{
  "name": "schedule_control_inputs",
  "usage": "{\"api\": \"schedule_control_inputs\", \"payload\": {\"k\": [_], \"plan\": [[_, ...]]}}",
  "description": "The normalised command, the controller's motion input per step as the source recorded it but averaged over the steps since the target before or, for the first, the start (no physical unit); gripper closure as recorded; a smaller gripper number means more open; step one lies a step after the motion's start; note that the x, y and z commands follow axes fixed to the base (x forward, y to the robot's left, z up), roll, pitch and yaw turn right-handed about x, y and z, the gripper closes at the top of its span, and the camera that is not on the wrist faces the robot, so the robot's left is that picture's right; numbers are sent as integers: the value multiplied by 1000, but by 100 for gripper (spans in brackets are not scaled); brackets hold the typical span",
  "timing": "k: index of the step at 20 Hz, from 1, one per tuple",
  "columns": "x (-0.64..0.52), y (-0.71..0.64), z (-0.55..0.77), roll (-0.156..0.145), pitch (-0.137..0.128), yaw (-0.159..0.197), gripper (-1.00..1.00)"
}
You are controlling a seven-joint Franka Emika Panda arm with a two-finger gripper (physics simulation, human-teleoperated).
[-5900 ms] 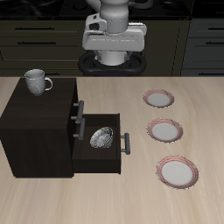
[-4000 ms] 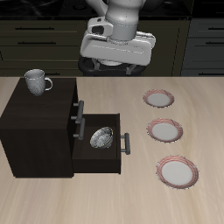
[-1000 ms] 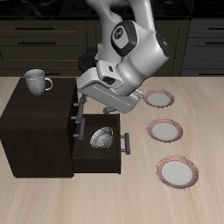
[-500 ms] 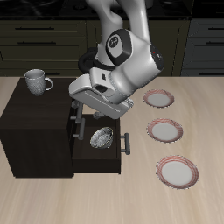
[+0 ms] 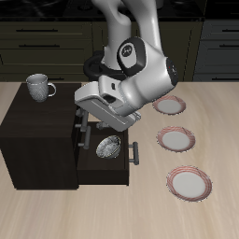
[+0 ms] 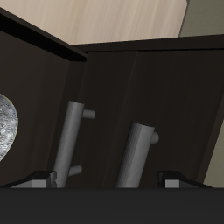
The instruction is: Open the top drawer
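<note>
The dark brown cabinet [image 5: 37, 140] stands near one table side. Its top drawer [image 5: 78, 118] is shut, and the hand partly covers its grey bar handle. The lower drawer [image 5: 105, 166] stands pulled out with a metal bowl [image 5: 109, 147] inside. My gripper [image 5: 86, 127] is tilted toward the cabinet front, level with the top drawer's handle. In the wrist view my gripper [image 6: 107, 179] is open. One fingertip [image 6: 39, 178] shows on each side of two grey bars [image 6: 136, 156], and I cannot tell which bar is the top drawer's. The bowl [image 6: 4, 122] shows beside them.
A grey mug [image 5: 39, 87] stands on the cabinet top. Three pink-rimmed plates lie in a row beside the cabinet: one [image 5: 173, 105] partly behind my arm, one [image 5: 175, 139] in the middle, one [image 5: 189, 183] nearest the front edge.
My arm has come down from the back of the table to the cabinet front. Over the last second the gripper moved lower and closer to the top drawer's handle. Both drawers are unchanged.
</note>
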Motion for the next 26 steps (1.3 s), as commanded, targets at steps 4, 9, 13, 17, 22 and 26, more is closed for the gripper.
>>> {"api": "schedule_control_inputs", "payload": {"k": [4,9,13,17,22,26], "plan": [[-33,-583,-247,-83,73,-21,-100],[-100,-669,-263,-78,56,-4,100],[-112,-300,-19,-46,2,2,100],[-106,-188,113,-33,-16,-19,100],[-109,-79,81,-7,2,-21,100],[169,130,43,39,-9,-12,100]]}}
